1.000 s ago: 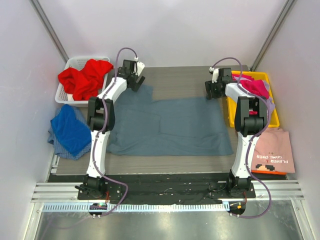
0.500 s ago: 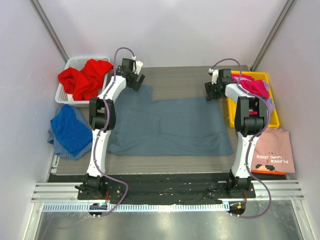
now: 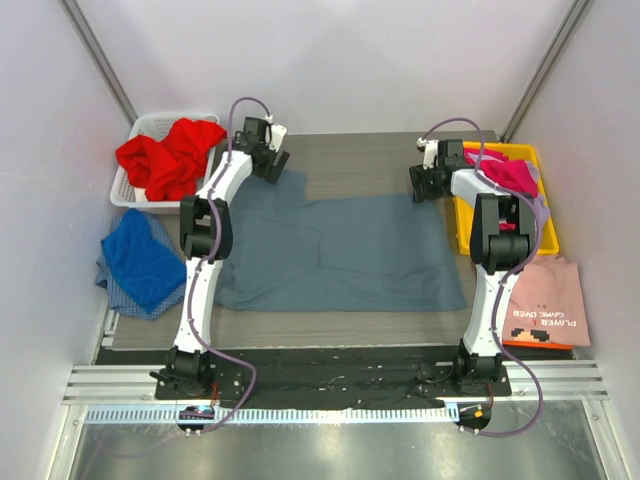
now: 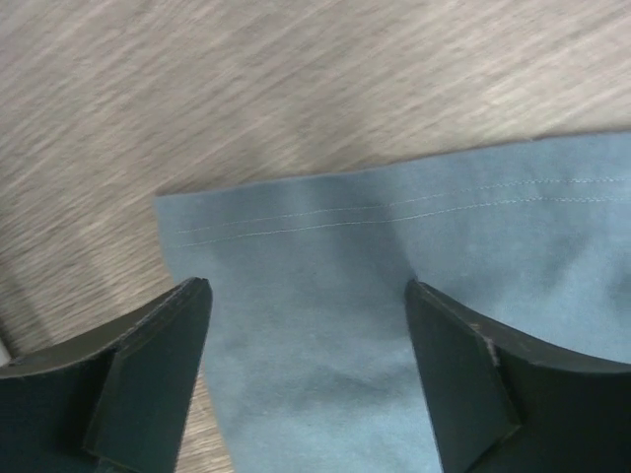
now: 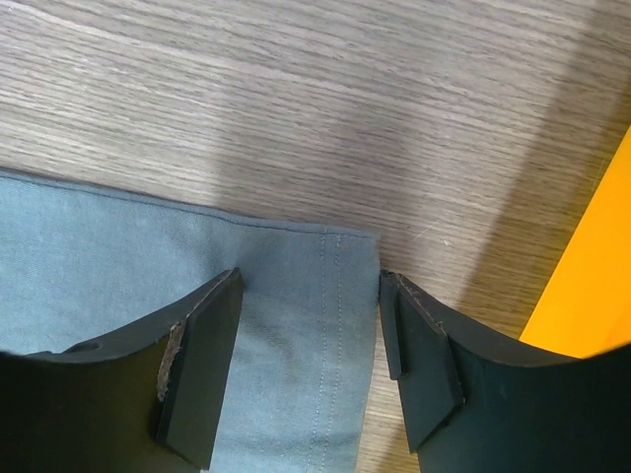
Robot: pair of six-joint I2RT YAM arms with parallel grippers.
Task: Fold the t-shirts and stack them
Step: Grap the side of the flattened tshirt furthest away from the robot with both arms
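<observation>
Two tools, left tool (image 4: 306,296) and right tool (image 5: 308,281), stand spread astride the far corners of the slate blue-grey t-shirt (image 3: 340,250); best to pinch both hems together, evenly.

Lab cell: white panels (image 3: 330,60), aluminium rail (image 3: 560,384)

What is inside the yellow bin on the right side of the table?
A magenta t-shirt lies bunched in the yellow bin. The right arm crosses over the bin's left half, so whatever lies beneath it, or under the shirt, is hidden.
</observation>
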